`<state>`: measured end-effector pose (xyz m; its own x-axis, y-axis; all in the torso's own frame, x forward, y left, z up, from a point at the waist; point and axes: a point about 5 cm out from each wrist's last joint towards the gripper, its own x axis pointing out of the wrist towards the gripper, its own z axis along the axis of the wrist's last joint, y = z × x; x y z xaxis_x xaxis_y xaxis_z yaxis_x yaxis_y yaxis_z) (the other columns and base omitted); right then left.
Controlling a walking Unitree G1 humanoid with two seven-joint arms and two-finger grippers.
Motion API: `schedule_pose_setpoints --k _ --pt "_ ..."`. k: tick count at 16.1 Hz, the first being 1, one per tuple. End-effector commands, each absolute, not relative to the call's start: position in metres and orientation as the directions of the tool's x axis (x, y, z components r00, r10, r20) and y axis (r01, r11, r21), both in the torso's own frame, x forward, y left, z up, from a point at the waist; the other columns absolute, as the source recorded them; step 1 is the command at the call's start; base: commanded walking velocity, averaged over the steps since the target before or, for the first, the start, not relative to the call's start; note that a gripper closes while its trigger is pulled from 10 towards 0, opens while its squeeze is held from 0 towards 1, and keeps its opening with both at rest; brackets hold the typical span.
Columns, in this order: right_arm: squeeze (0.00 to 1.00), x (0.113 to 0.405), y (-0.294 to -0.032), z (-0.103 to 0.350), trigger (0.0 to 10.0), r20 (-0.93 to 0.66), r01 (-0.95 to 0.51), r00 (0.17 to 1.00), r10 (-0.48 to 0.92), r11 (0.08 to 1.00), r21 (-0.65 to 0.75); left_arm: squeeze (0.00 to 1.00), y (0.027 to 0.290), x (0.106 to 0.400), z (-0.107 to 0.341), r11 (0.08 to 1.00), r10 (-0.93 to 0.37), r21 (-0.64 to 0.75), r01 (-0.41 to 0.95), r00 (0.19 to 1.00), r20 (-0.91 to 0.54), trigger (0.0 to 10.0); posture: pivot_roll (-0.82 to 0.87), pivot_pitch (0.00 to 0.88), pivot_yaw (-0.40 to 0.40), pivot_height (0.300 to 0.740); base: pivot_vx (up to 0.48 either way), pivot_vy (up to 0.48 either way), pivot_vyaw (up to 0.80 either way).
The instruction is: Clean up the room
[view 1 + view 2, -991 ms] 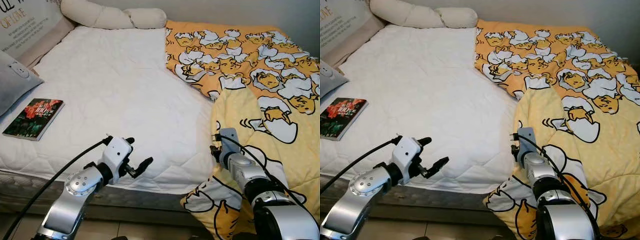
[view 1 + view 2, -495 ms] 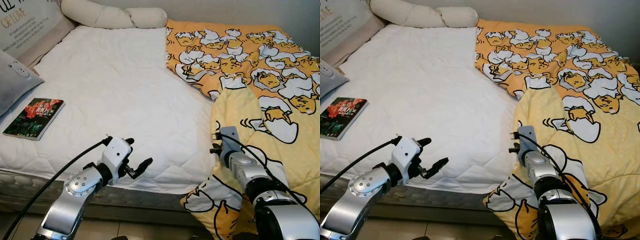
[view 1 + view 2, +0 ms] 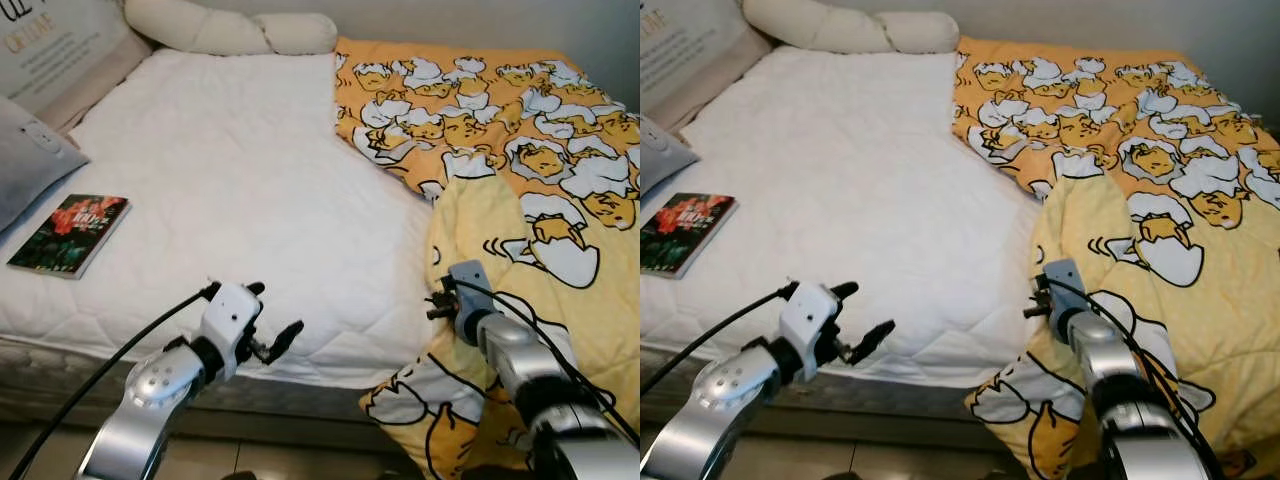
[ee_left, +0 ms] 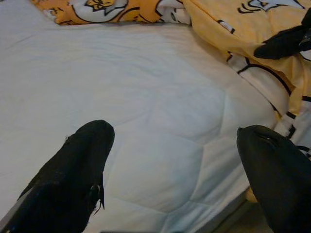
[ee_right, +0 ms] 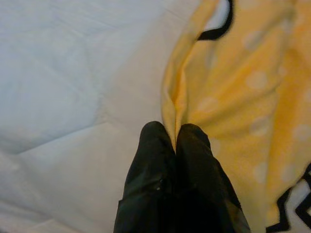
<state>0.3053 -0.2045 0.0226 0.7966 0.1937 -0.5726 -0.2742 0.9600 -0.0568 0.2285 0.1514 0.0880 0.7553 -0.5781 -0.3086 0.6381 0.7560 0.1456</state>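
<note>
Blanket [image 3: 520, 200]: yellow duck print, heaped on bed's [image 3: 230, 170] rt side, spilling over front edge. R gripper [image 5: 175, 141] jaws clamped on its hem, nearer arm. L gripper [image 3: 272, 318] jaws apart, hovering at front edge.

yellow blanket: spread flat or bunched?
Bunched. The yellow blanket lies heaped on the bed's right side, its edge pinched by the right gripper; the white mattress lies bare.

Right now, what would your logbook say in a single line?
right gripper: shut on yellow blanket edge | left gripper: open, above white mattress | book: on mattress, untouched
</note>
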Motion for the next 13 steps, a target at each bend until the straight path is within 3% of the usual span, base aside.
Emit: schedule_pose_setpoints --k 1,3,4,6,8,10,11,13 --pt "0.0 0.305 -0.202 0.03 0.0 -0.542 -0.333 0.799 0.261 0.942 -0.037 0.0 0.152 0.225 0.091 0.742 -0.591 0.149 0.653 0.743 -0.313 10.0 -0.03 0.0 -0.006 0.74 0.0 0.0 0.0" --pt "0.0 0.288 -0.188 0.041 0.0 -0.475 -0.523 0.736 0.482 0.851 0.053 0.0 0.153 0.215 0.086 0.733 -0.596 0.14 0.665 0.728 -0.338 10.0 -0.04 0.0 -0.01 0.74 0.0 0.0 0.0" --pt "0.0 0.272 -0.168 0.057 0.0 -0.414 -0.691 0.625 0.662 0.715 0.1 0.0 0.152 0.212 0.085 0.728 -0.602 0.134 0.673 0.72 -0.344 10.0 -0.04 0.0 -0.007 0.74 0.0 0.0 0.0" --pt "0.0 0.257 -0.148 0.074 0.0 -0.355 -0.808 0.499 0.791 0.572 0.139 0.0 0.153 0.21 0.086 0.722 -0.608 0.131 0.679 0.714 -0.349 10.0 -0.05 0.0 -0.001 0.74 0.0 0.0 0.0" --pt "0.0 0.229 -0.124 0.1 0.0 -0.28 -0.923 0.27 0.921 0.331 0.199 0.0 0.153 0.208 0.087 0.717 -0.612 0.129 0.685 0.707 -0.354 10.0 -0.04 0.0 0.0 0.74 0.0 0.0 0.0" --pt "0.0 0.203 -0.113 0.114 0.0 -0.262 -0.963 0.051 0.964 0.117 0.241 0.0 0.154 0.208 0.088 0.715 -0.613 0.131 0.686 0.706 -0.355 10.0 -0.04 0.0 0.0 0.74 0.0 0.0 0.0" --pt "0.0 0.201 -0.113 0.115 0.0 -0.266 -0.964 0.028 0.964 0.096 0.247 0.0 0.154 0.208 0.088 0.715 -0.613 0.131 0.686 0.706 -0.355 10.0 -0.03 0.0 -0.004 0.74 0.0 0.0 0.0" --pt "0.0 0.183 -0.115 0.122 0.0 -0.279 -0.953 -0.14 0.95 -0.052 0.299 0.0 0.156 0.209 0.09 0.714 -0.611 0.136 0.686 0.706 -0.357 10.0 -0.02 0.0 -0.006 0.74 0.0 0.0 0.0"
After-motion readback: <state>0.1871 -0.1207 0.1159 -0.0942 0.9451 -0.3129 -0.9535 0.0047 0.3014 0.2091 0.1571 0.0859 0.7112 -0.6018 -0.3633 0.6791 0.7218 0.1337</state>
